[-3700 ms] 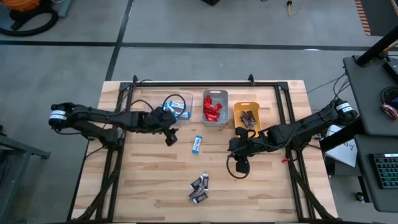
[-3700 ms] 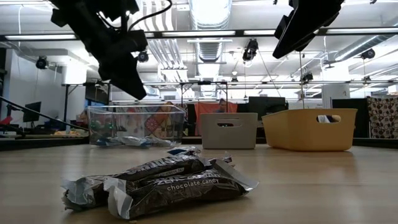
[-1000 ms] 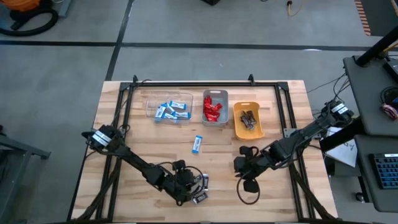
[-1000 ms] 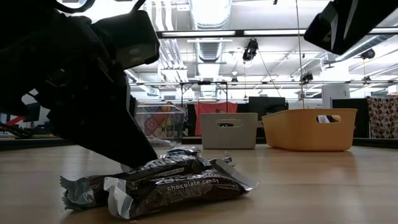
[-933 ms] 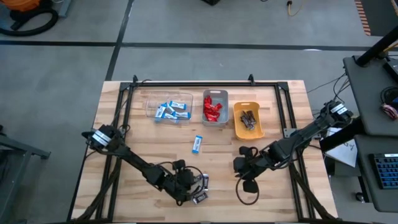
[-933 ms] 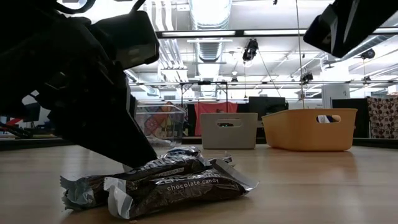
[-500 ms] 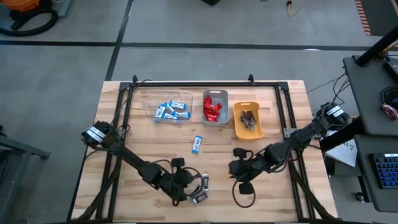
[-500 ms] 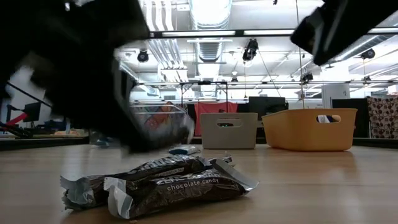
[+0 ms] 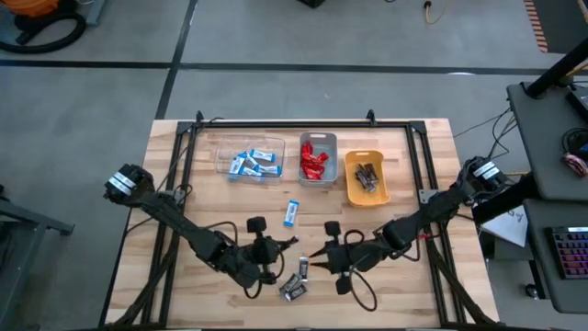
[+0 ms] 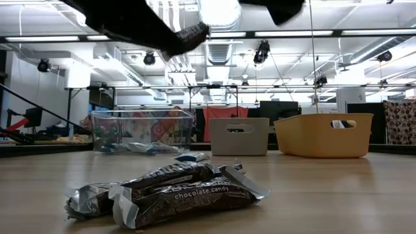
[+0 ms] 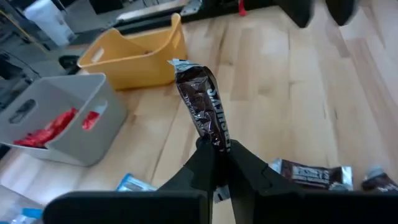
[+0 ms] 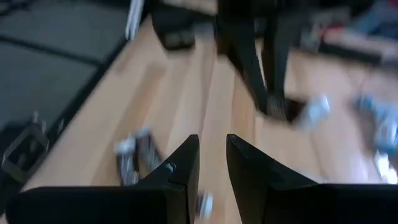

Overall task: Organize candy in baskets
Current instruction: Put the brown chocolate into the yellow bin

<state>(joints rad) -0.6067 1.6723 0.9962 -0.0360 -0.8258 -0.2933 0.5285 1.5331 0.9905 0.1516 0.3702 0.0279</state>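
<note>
Candy: one dark brown bar (image 11: 203, 106) is pinched upright in the left end effector (image 11: 216, 149), lifted above the surface (image 9: 211, 193) toward 6 o'clock. Three more brown bars (image 9: 296, 282) lie below it, one blue bar (image 9: 292, 212) mid-surface. Three baskets (image 9: 318, 158) line 12 o'clock. The right end effector (image 9: 320, 256) hovers nearby, fingers narrowly parted, holding nothing.

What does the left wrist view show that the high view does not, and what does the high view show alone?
Only the left wrist view shows the left gripper shut on a dark brown bar, lifted off the table. Only the high view shows in full the clear basket with blue-and-white bars and the right gripper nearby. Both show the orange-yellow basket, the grey basket with red candy, and brown bars left on the table.
</note>
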